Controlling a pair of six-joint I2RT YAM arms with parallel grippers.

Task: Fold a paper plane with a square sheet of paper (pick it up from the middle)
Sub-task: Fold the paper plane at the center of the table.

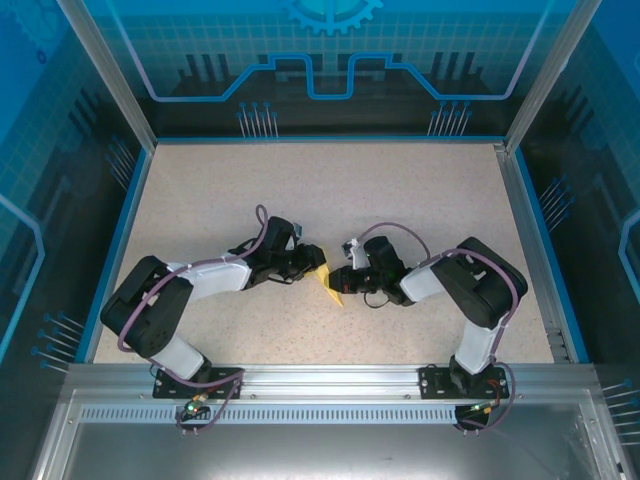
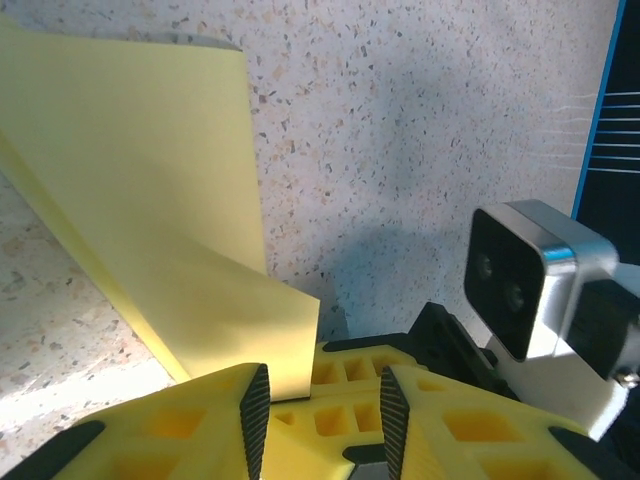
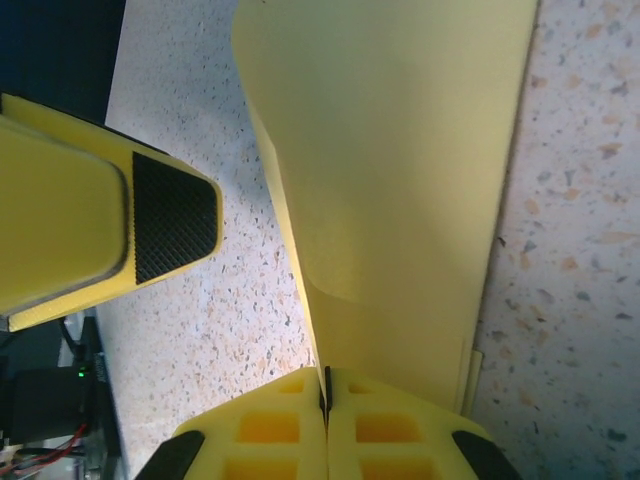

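Top view: the pale-yellow sheet of thin paper is seen as a small pointed sliver at mid-bench, slightly towards the near side. It is flanked by the left end effector and the right end effector, tips almost meeting. The speckled beige bench is bare all round. Most of the free room is in the far half and towards both blue side rails.

Left wrist view: the sheet is raised off the bench, with a shadow cast below it. One straight top edge, one vertical right edge and a stepped lower corner can be made out. The left end effector is spread, black pads apart. The sheet's bottom edge is just past its left pad, and contact cannot be told. The grey camera housing of the other wrist is close on the right.

Right wrist view: the right end effector is pressed together, and the sheet's lower edge is pinched in it. The right edge is straight and the left edge bowed. One yellow finger of the left end effector is held apart from the sheet, with bare bench between them.
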